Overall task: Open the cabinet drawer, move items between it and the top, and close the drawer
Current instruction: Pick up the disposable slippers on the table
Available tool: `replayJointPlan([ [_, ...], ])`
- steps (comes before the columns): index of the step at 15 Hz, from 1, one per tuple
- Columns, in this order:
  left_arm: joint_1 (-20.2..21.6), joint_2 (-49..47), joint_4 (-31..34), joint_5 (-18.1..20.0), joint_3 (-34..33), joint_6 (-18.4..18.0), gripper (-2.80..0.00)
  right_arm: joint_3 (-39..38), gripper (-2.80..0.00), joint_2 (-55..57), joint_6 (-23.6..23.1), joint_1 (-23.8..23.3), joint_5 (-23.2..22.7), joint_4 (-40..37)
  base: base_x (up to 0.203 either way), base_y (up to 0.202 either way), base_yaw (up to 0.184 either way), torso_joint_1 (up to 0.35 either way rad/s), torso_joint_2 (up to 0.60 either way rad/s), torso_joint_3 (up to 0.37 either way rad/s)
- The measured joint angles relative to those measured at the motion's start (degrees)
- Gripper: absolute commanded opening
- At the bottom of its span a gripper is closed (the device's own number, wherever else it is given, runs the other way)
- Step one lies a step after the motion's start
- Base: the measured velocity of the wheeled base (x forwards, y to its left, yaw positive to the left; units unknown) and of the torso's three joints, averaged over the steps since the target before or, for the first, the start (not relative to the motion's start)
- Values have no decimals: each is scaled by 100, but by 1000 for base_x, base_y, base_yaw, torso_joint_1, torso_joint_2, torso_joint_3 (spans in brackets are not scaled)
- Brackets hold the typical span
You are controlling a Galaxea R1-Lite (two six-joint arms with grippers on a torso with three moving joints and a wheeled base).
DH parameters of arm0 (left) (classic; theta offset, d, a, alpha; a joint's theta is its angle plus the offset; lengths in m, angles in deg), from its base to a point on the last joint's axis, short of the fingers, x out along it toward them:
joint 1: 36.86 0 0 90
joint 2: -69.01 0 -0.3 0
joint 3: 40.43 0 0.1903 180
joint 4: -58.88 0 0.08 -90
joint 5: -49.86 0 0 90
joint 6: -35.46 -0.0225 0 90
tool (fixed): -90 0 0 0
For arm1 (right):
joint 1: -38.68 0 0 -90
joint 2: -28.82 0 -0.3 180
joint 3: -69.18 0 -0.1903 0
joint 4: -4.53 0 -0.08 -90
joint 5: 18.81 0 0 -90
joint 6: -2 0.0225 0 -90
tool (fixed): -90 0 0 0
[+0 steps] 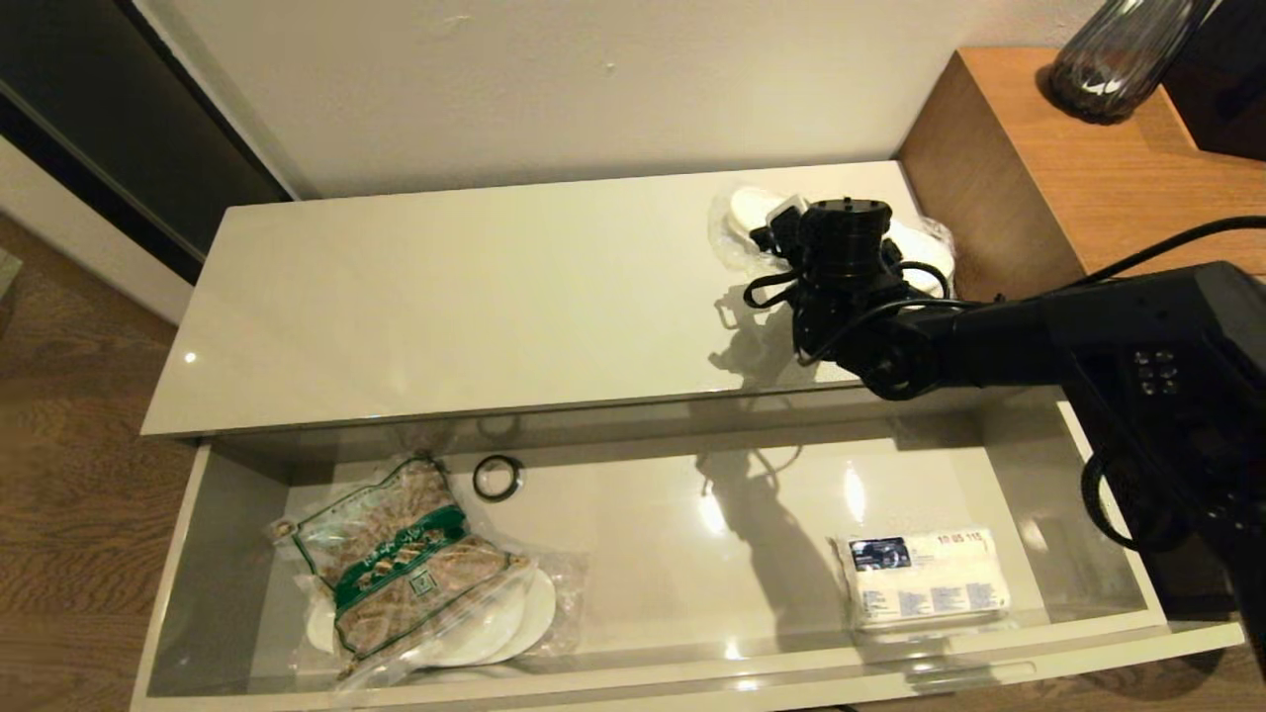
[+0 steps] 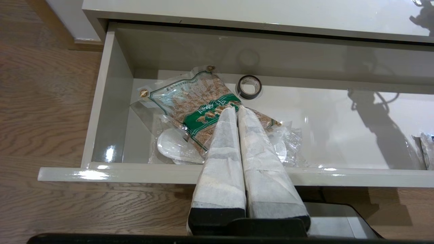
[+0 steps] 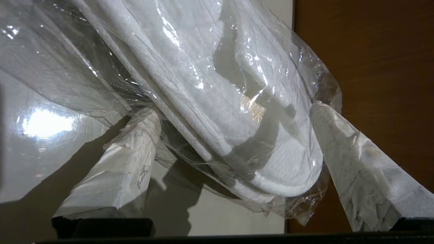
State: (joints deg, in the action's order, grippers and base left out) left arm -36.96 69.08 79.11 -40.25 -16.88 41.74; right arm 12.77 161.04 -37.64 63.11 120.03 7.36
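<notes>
The cabinet drawer [image 1: 643, 519] is pulled out below the top [image 1: 475, 297]. A pair of white slippers in clear wrap [image 1: 744, 213] lies at the top's far right end. My right gripper [image 3: 233, 112] hangs over it, open, one finger [image 3: 129, 159] on each side of the wrapped slippers [image 3: 237, 67], and the plastic brushes both fingers. A white packet with a dark blue label [image 1: 925, 577] lies in the drawer's right part. More wrapped white slippers [image 1: 495, 623] lie in its left part under a green-labelled bag [image 1: 410, 569]. My left gripper [image 2: 235, 108] is shut and empty in front of the drawer.
A small black ring [image 1: 497, 478] sits near the drawer's back wall. A taller brown wood-grain block [image 1: 1088, 168] stands right against the top's right end, with a dark glass vase [image 1: 1118, 59] on it. Wood floor lies to the left.
</notes>
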Motion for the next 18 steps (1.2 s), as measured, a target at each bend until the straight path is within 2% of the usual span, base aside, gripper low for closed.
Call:
replayJointPlan([
  [5, 0, 0, 2, 1, 0, 0, -280, 340, 0, 328, -644, -299, -42, 15, 0, 0, 0, 0, 0, 0],
  [7, 0, 0, 0, 1, 0, 0, -280, 663, 0, 506, -801, -472, -95, 17, 0, 0, 0, 0, 0, 0],
  [9, 5, 0, 4, 1, 0, -2, -280, 982, 0, 709, -1168, -699, -172, 120, 0, 0, 0, 0, 0, 0],
  [10, 5, 0, 0, 1, 0, 0, -280, 1041, -280, 798, -1330, -763, -184, 249, 0, 0, 0, 0, 0, 0],
  [13, 0, 0, 0, -2, -2, 0, -280, 1091, -280, 1028, -1539, -881, -193, 594, 0, 0, 0, 0, 0, 0],
  [18, 0, 0, 2, 1, 0, 0, -280, 1095, -280, 1158, -1590, -944, -174, 1040, 0, 0, 0, 0, 0, 0],
])
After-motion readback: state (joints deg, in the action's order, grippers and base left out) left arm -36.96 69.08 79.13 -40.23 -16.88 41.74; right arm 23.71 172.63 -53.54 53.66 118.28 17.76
